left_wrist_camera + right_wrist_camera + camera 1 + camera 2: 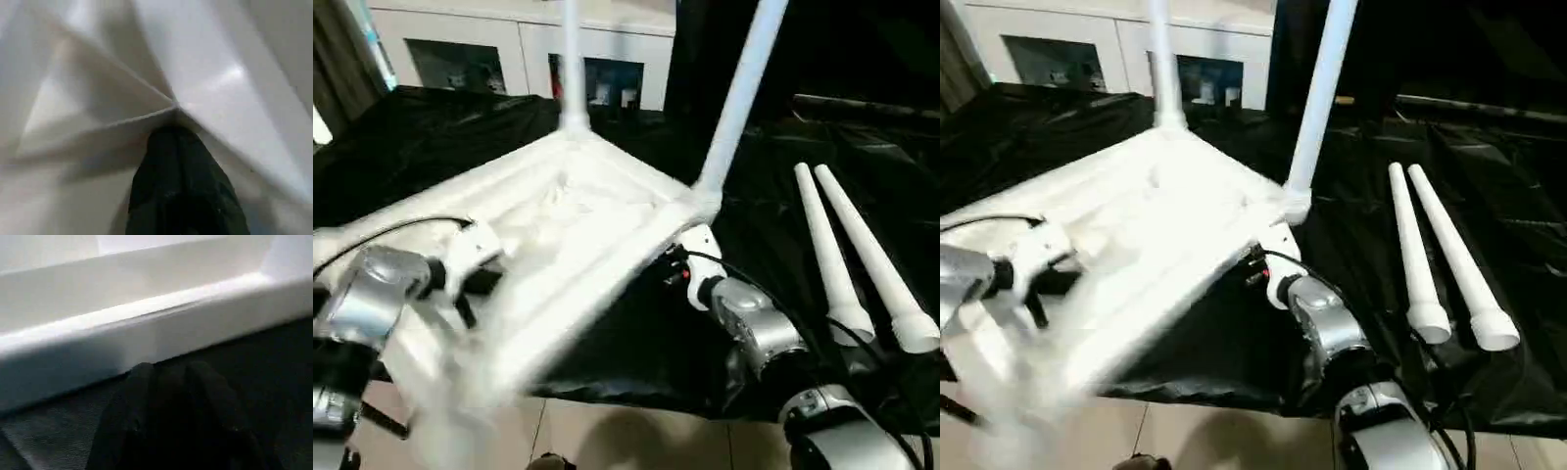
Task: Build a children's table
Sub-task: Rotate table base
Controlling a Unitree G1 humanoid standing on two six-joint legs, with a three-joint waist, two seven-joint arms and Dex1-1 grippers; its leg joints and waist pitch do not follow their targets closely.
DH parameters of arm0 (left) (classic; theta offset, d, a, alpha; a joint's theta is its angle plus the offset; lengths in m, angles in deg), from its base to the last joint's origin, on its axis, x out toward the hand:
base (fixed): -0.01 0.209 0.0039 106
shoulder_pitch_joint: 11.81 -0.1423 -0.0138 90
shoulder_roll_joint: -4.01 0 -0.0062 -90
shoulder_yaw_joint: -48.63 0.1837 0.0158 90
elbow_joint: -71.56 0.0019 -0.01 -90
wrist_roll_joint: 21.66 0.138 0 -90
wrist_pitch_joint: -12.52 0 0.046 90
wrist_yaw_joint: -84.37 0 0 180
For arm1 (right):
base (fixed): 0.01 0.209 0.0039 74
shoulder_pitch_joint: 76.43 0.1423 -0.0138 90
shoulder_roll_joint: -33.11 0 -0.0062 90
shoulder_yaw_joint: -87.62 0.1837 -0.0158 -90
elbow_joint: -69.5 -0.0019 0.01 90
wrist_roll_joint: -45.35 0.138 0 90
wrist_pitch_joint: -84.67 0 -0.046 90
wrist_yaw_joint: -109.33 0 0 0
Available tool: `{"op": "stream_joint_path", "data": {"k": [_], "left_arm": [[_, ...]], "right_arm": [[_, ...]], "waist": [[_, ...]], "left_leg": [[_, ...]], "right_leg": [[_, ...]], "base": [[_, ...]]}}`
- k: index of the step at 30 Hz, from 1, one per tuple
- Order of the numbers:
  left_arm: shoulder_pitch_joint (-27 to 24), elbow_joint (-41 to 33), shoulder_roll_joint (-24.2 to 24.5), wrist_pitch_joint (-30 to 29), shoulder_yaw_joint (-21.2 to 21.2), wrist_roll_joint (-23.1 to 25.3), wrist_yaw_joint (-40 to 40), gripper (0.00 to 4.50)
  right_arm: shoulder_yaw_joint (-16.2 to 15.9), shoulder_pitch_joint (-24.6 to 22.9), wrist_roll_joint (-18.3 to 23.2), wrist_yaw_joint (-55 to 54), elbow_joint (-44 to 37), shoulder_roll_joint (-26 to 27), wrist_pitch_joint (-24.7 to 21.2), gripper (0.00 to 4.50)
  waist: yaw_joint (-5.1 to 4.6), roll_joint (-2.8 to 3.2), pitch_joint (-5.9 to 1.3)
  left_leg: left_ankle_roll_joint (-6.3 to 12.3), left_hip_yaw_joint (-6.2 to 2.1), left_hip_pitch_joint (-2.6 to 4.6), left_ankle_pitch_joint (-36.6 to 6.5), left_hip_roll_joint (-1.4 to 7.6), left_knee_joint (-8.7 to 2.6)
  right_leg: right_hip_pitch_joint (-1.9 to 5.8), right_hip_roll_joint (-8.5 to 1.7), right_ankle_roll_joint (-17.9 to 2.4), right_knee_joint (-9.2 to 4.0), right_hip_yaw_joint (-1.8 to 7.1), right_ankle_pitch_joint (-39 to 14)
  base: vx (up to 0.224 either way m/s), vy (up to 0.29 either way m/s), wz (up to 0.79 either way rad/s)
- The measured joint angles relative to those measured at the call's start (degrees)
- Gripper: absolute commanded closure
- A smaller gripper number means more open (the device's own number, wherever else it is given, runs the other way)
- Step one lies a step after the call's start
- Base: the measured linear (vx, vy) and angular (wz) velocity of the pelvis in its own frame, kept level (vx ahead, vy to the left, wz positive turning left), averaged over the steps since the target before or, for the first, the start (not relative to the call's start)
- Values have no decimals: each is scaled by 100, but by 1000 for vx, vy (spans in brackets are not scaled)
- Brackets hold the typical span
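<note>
Midway through assembly, the white table top (558, 245) lies upside down, tilted on the black-draped tabletop (440, 137) with two legs (739, 93) fitted; two loose legs (1435, 255) wait beside it. The left tool's fingers are closed; the right tool's finger state cannot be told. Next likely: fetch a loose leg.

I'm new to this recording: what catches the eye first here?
The white table top lies upside down and tilted on the black-draped table, with two legs already standing up from its far corners. Two loose legs lie side by side to the right. The left gripper sits among the ribs of the top's underside, the right one at the top's edge.
</note>
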Motion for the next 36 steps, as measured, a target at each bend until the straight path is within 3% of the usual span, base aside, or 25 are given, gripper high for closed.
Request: {"op": "stream_joint_path", "data": {"k": [6,8,10,14,19,27,32,34,36], "left_arm": [[69,-172,-676,18,321,-140,158,450],[169,-13,-908,185,391,-102,25,450],[301,198,-1043,342,430,-26,-193,450],[785,952,-1264,778,542,336,-968,450],[1439,1852,-1177,1200,653,1045,-2325,450],[1640,2652,-1372,1679,739,1387,-3419,450],[1660,2966,-1657,2153,561,1275,-3895,450],[1660,2953,-1704,2322,429,1169,-3895,450],[1585,2578,-1735,2298,230,860,-3674,450]], "right_arm": [[13,83,-49,-7,180,-19,121,408],[56,127,-56,-13,239,-63,154,437],[58,208,-60,-18,267,-54,227,437],[85,233,-65,-47,216,-123,284,445],[135,232,-57,-116,-135,-222,303,445],[278,113,-51,-182,-675,-429,244,445],[528,-91,-53,-444,-1248,-762,-80,445],[618,-95,-61,-529,-1459,-908,-417,445],[700,-94,-47,-548,-1792,-1140,-1079,428]], "waist": [[-29,-3,1],[-27,-2,2],[-33,1,3],[-38,6,7],[-82,7,6],[-11,6,6],[51,10,11],[47,13,12],[55,26,21]], "left_leg": [[-4,0,4,3,1,1],[-4,0,4,3,1,1],[-4,0,4,3,5,1],[-6,-2,3,4,5,2],[-6,-4,6,5,5,5],[-3,-4,-5,3,5,5],[-2,-4,-7,4,4,23],[-2,-4,-7,5,4,24],[-3,-5,-6,5,4,27]], "right_leg": [[-2,1,-4,10,2,3],[-2,2,-4,9,2,3],[-3,5,-4,11,0,3],[-6,6,-2,18,0,4],[-8,7,4,25,2,11],[-6,7,4,5,-2,11],[2,3,3,4,-2,23],[3,3,3,4,-1,27],[4,3,2,5,-2,28]], "base": [[0,0,0],[0,0,0],[0,0,0],[0,0,0],[0,0,0],[0,0,0],[0,0,0],[0,0,0],[0,0,0]]}}
